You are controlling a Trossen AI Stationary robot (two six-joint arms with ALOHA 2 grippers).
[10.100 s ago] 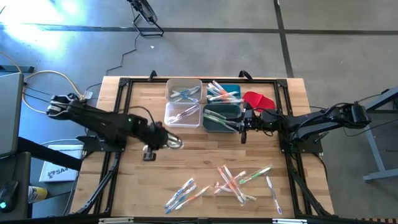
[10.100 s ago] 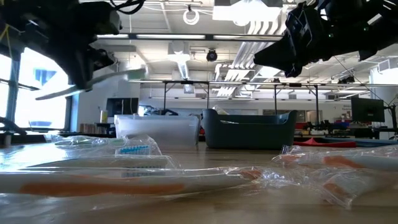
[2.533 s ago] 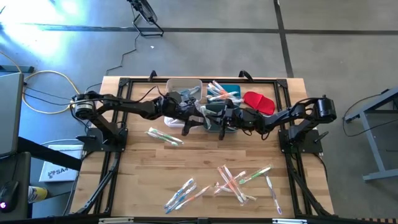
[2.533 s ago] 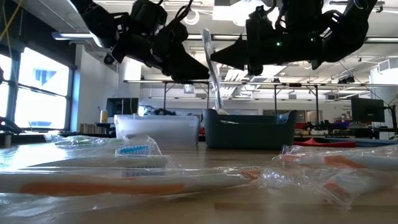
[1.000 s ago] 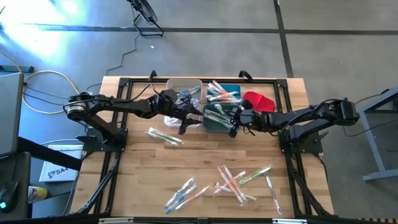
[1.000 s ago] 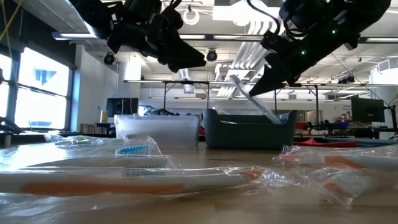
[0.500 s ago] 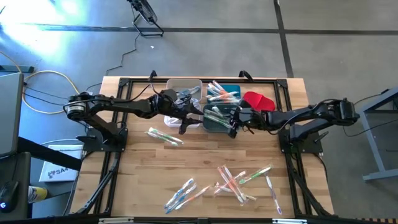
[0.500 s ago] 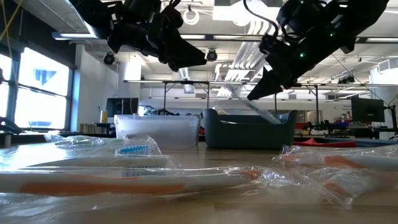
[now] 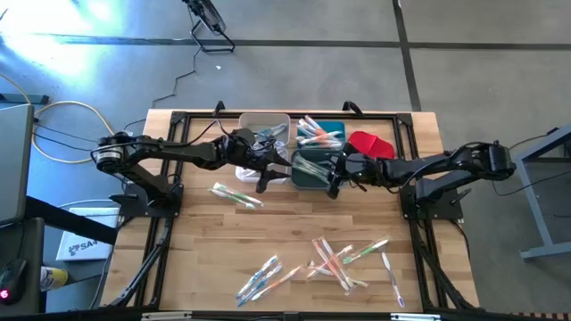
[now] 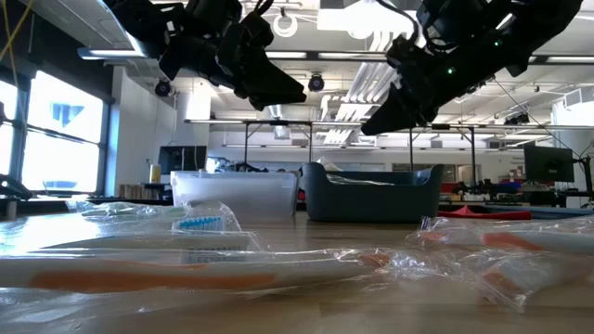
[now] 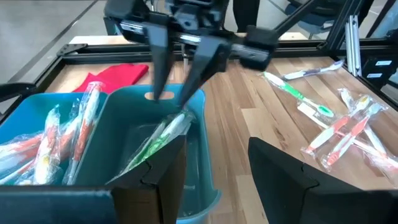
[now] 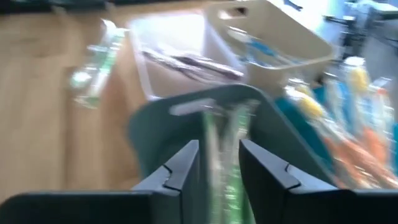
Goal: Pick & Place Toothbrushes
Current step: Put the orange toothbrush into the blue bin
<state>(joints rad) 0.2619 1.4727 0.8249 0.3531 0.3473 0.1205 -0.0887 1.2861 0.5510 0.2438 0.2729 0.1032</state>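
Your right gripper (image 9: 334, 175) has its fingers apart over the dark bin (image 9: 314, 181), holding nothing; green toothbrushes (image 11: 163, 134) lie inside. Your left gripper (image 9: 264, 176) hangs open just beside that bin.

Wrapped toothbrushes (image 9: 343, 256) lie scattered flat on the near tabletop (image 9: 196, 232) — clear sleeves, green, blue and orange accents. One pair (image 9: 235, 194) rests apart at left. Others fill the bins — green ones (image 11: 155, 138) slant in the dark teal bin (image 9: 314, 181).
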